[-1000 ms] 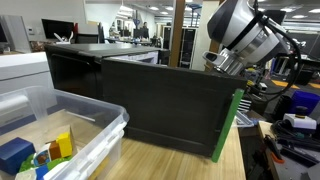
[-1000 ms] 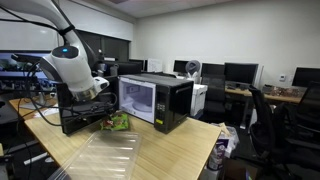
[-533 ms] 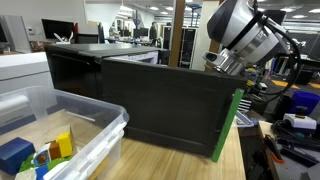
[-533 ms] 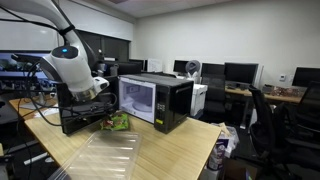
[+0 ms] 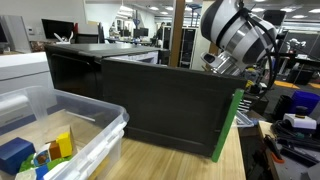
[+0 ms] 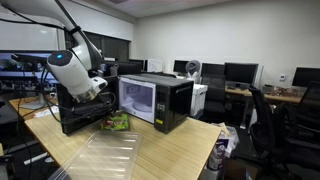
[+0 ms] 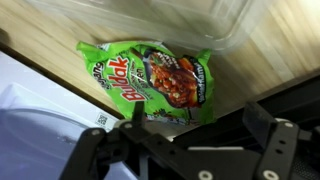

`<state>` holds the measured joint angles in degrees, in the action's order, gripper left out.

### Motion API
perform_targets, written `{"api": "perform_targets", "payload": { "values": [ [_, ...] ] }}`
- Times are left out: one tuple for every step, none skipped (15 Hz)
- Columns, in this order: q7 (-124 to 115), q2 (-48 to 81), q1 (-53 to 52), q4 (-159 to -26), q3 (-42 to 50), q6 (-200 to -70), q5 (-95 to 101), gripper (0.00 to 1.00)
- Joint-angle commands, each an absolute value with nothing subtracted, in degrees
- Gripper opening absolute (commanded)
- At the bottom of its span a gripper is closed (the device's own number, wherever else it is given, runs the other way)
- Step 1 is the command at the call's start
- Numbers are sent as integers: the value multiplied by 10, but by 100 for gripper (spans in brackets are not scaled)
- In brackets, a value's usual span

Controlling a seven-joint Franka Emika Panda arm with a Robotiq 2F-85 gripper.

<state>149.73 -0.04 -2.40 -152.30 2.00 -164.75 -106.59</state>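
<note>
A green instant-noodle packet [image 7: 150,80] with a picture of red noodles lies flat on the wooden table [image 7: 260,50]. It also shows in an exterior view [image 6: 119,122], between a microwave and its open black door. My gripper [image 7: 195,130] hangs above the packet with its jaws spread wide and nothing between them. In that exterior view the gripper [image 6: 100,88] [image 5: 222,62] is low, just above the packet.
A clear plastic bin [image 5: 95,135] holding coloured toys stands in front of the open microwave door. A clear lid [image 6: 100,155] lies flat on the table. The corner of a clear container [image 7: 215,20] shows beyond the packet. Office desks and chairs stand behind.
The arm's wrist has shifted and turned a little. The packet has not moved, and nothing was picked up.
</note>
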Motion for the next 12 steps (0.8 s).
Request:
{"api": "perform_targets", "payload": {
  "values": [
    [1494, 14, -39, -1511, 6, -1669, -1021, 100],
    [1494, 14, -42, -1513, 5, -1663, -1000, 100],
    [1493, 16, -45, -1514, 3, -1662, -979, 100],
    [1493, 22, -49, -1515, 0, -1667, -958, 100],
    [1493, 26, -52, -1516, -1, -1668, -939, 100],
    [1493, 30, -55, -1517, -2, -1667, -923, 100],
    [1493, 33, -57, -1516, -1, -1667, -909, 100],
    [1493, 39, -58, -1515, -1, -1665, -899, 100],
    [1493, 46, -59, -1513, 0, -1665, -890, 100],
    [1493, 52, -59, -1511, 2, -1667, -882, 100],
    [1493, 58, -57, -1509, 3, -1667, -874, 100],
    [1493, 60, -56, -1507, 4, -1672, -867, 100]
  ]
}}
